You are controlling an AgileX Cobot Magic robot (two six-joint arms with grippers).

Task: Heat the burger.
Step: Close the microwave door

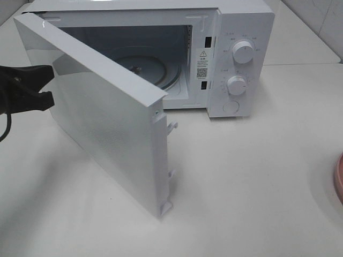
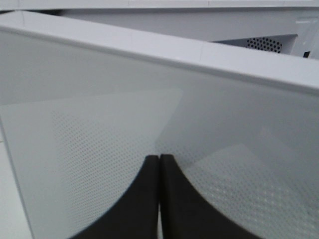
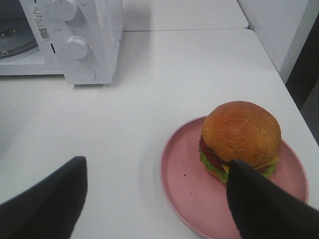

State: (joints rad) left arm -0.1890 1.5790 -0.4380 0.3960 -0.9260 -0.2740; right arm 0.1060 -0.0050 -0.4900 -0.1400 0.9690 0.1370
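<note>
the microwave door stands wide open, the left gripper closed and empty at its outer face. the right gripper hangs wide open, holding nothing, above the burger on its plate, well apart from the oven. a crooked pinch could topple the tall burger or drag the plate.

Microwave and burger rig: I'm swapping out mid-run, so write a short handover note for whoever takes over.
Left gripper: shut, empty, by the outer face of the microwave door.
Right gripper: open, empty, above the table near the burger.
Burger sits on the pink plate, right of the microwave.
Done: door open, turntable bare.
Left: close the door.
</note>
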